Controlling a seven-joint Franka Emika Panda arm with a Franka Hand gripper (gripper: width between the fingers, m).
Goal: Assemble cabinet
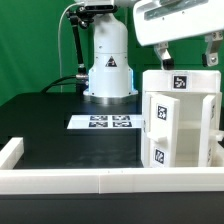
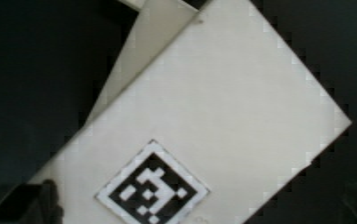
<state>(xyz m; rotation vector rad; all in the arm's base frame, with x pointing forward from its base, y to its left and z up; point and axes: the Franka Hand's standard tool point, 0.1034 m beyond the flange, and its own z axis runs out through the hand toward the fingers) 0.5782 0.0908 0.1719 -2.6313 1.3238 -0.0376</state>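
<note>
No legible words, brand names or numerals found in either view. Square black-and-white marker tags only: one on the top panel [image 1: 178,83] of the cabinet [image 1: 180,120], two more on its front face, upper and lower. Two rows of printed tags on the marker board [image 1: 104,122] lying on the surface [image 1: 45,125]. Small triangular warning sign [image 1: 111,66] on the arm base [image 1: 108,68], symbol too small to read. Wrist view: one tag [image 2: 154,192] on a white panel [image 2: 228,110].
</note>
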